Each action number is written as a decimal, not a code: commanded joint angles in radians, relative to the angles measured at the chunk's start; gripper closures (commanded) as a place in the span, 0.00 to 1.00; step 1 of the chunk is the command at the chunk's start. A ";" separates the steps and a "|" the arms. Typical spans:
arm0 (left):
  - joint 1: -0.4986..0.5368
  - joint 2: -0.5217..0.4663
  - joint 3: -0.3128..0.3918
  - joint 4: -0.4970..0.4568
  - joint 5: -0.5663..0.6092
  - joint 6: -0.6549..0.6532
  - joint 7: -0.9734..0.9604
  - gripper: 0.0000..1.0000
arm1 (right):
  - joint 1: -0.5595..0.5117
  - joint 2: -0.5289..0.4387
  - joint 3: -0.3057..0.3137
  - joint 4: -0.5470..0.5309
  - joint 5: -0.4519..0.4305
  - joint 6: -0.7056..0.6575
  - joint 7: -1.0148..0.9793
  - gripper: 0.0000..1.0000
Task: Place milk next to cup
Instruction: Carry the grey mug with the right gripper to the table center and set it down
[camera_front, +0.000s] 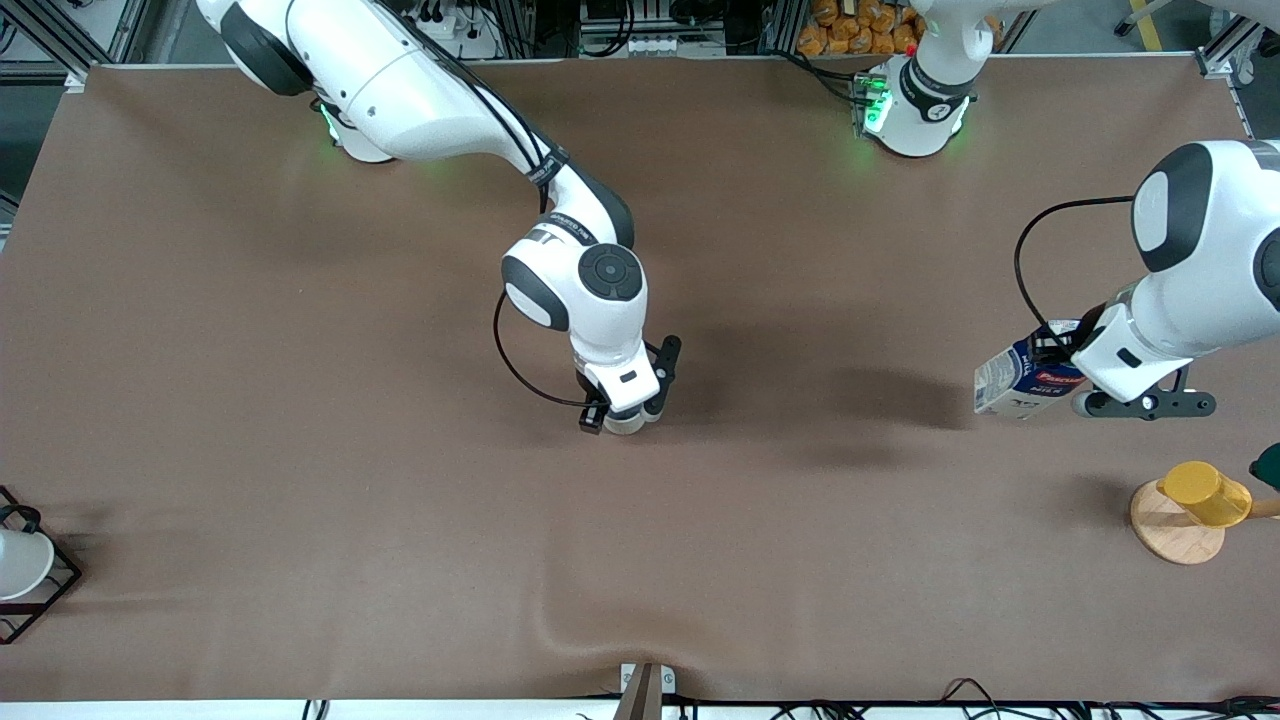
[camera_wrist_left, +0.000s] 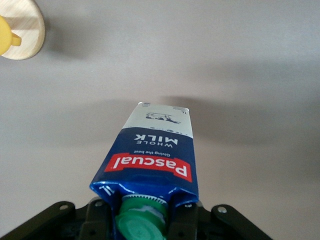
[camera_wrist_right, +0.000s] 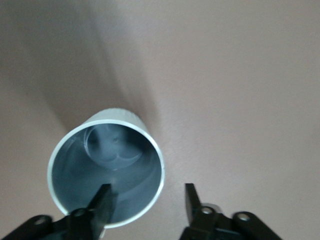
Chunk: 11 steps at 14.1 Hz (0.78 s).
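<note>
The milk (camera_front: 1008, 380) is a dark blue carton with a red label band and a green cap. My left gripper (camera_front: 1060, 350) is shut on its top and holds it tilted above the table at the left arm's end. In the left wrist view the milk (camera_wrist_left: 155, 150) points away from the gripper (camera_wrist_left: 145, 220), with the cap between the fingers. The cup (camera_front: 628, 426) stands at mid table, mostly hidden under my right gripper (camera_front: 625, 412). In the right wrist view the cup (camera_wrist_right: 107, 170) shows its grey inside. The right gripper (camera_wrist_right: 147, 200) is open, one finger inside the rim and one outside.
A yellow cup (camera_front: 1205, 492) sits on a round wooden stand (camera_front: 1175, 535) at the left arm's end, nearer the front camera than the milk; the stand also shows in the left wrist view (camera_wrist_left: 27, 25). A white cup in a black wire rack (camera_front: 20, 565) sits at the right arm's end.
</note>
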 joint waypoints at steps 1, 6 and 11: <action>-0.008 -0.002 -0.026 0.070 -0.027 -0.091 -0.047 0.64 | -0.010 -0.031 0.018 0.012 -0.004 -0.026 -0.012 0.00; -0.033 0.024 -0.128 0.121 -0.027 -0.123 -0.260 0.64 | -0.105 -0.140 0.022 0.003 0.002 -0.087 -0.012 0.00; -0.161 0.056 -0.139 0.137 -0.054 -0.123 -0.463 0.64 | -0.349 -0.281 0.012 -0.026 0.036 -0.211 -0.020 0.00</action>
